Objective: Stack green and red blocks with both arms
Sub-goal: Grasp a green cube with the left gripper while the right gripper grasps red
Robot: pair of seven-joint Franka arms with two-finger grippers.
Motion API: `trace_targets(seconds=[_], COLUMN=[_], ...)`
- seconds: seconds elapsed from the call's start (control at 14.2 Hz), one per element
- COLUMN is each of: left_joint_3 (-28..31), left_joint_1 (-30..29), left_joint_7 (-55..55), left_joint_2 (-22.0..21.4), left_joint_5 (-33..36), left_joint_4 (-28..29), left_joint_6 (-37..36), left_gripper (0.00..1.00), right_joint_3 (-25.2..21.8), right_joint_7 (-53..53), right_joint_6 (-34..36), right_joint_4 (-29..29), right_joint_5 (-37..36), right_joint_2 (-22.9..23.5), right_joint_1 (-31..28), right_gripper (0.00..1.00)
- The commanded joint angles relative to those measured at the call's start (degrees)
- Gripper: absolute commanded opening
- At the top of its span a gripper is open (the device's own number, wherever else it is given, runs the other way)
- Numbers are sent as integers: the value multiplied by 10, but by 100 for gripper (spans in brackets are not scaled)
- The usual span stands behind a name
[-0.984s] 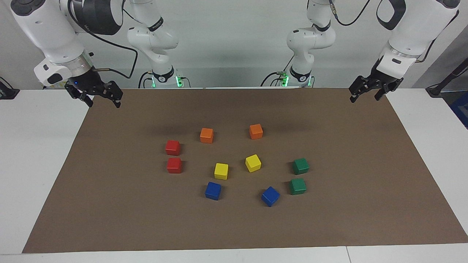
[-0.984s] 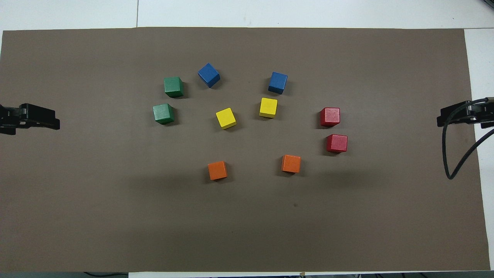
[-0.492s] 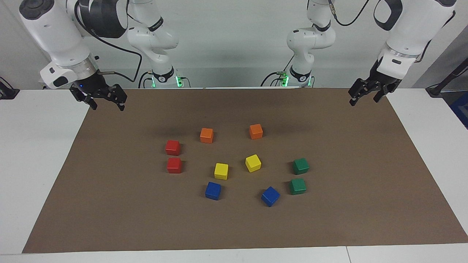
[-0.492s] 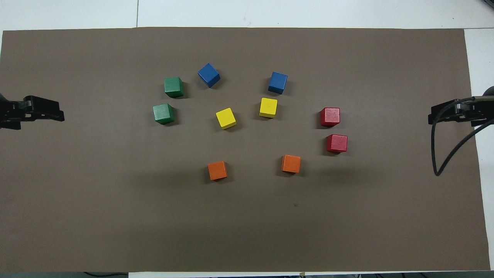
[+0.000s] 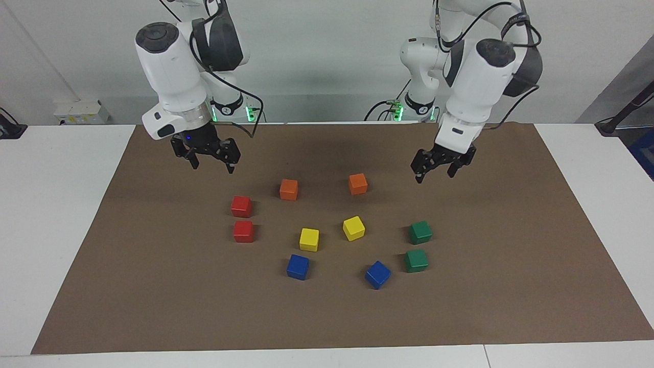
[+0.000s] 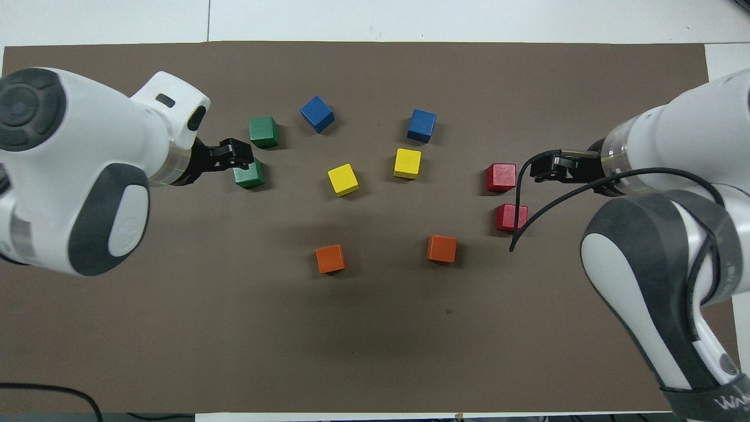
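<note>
Two green blocks (image 5: 420,232) (image 5: 416,260) sit side by side on the brown mat toward the left arm's end; in the overhead view they are the green blocks (image 6: 263,131) (image 6: 251,177). Two red blocks (image 5: 241,206) (image 5: 243,231) sit toward the right arm's end, seen from above as the red blocks (image 6: 501,177) (image 6: 511,217). My left gripper (image 5: 435,176) (image 6: 240,155) hangs open above the mat by the green pair, touching nothing. Raised beside the red pair, my right gripper (image 5: 213,167) (image 6: 536,167) is open and empty too.
Between the two pairs lie two orange cubes (image 5: 288,189) (image 5: 357,184), two yellow cubes (image 5: 309,239) (image 5: 353,228) and two blue cubes (image 5: 298,267) (image 5: 377,274). The brown mat (image 5: 511,306) covers most of the white table. A black cable (image 6: 527,217) droops over the nearer red block.
Both arms have swung in from the mat's ends toward the middle, the left gripper to the green blocks, the right gripper to the red ones. No block has moved.
</note>
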State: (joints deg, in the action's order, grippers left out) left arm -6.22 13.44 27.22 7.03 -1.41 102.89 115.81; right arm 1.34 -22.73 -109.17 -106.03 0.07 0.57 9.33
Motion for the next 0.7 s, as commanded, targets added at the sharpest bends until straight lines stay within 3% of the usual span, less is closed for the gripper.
trace_targets(seconds=[0.0, 0.14, 0.35, 0.63], left_joint_3=[11, 11, 12, 13], left_joint_1=[11, 10, 3, 4], left_joint_7=[3, 0, 7, 47], left_joint_2=[35, 52, 65, 71], left_joint_5=[11, 38, 51, 52], left_joint_4=[27, 29, 41, 105], left_joint_6=[68, 85, 104, 202], left_gripper=[100, 100, 100, 100], right_joint_3=[-3, -3, -3, -2], right_joint_7=[-5, -3, -5, -3], right_joint_6=[-49, -101, -117, -165], right_joint_4=[-42, -79, -94, -132], right_joint_5=[12, 12, 12, 12], right_joint_2=[9, 13, 29, 37], right_joint_1=[-5, -11, -8, -6], right_gripper=[100, 100, 100, 100])
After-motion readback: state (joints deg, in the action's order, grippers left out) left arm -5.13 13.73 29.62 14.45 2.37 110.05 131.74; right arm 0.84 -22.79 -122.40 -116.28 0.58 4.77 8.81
